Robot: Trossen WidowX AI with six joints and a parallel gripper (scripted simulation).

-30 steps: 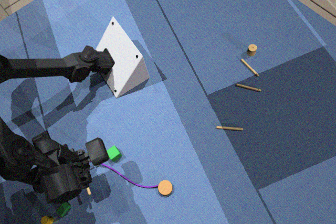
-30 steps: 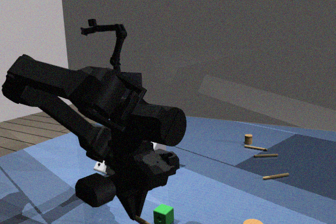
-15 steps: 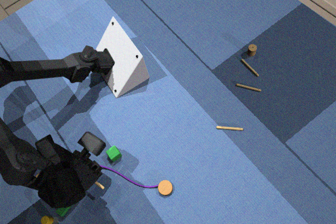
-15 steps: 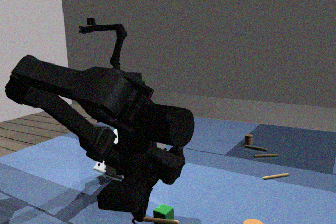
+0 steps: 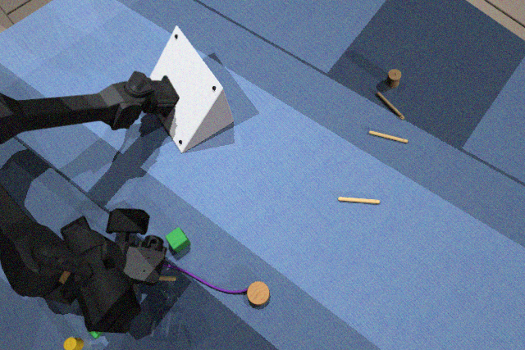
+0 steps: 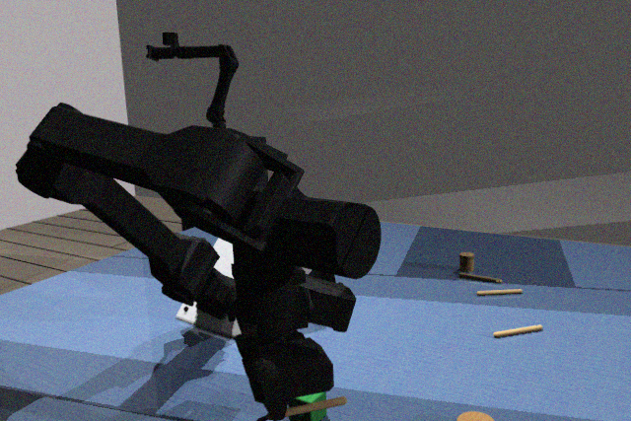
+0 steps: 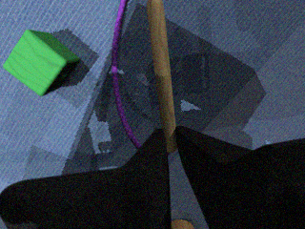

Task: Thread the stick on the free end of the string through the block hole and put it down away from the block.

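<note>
My gripper (image 5: 157, 277) (image 6: 277, 410) (image 7: 169, 135) is shut on the thin wooden stick (image 5: 167, 278) (image 6: 316, 403) (image 7: 161, 72) and holds it low over the table at the front left. The stick points out beyond the fingertips. The purple string (image 5: 203, 281) (image 7: 119, 91) runs from the gripper to the round wooden button (image 5: 257, 293) (image 6: 473, 415), which lies flat on the table. I cannot make out the wooden block with the hole; my arm covers much of the front left corner.
A green cube (image 5: 177, 239) (image 6: 309, 398) (image 7: 37, 61) sits just beyond the gripper. A second green piece (image 5: 94, 334) and a yellow cylinder (image 5: 72, 343) lie at the front edge. Three loose sticks (image 5: 358, 200) (image 5: 388, 136) (image 5: 390, 105) and a brown peg (image 5: 394, 78) lie far right. A white angled panel (image 5: 190, 79) stands behind.
</note>
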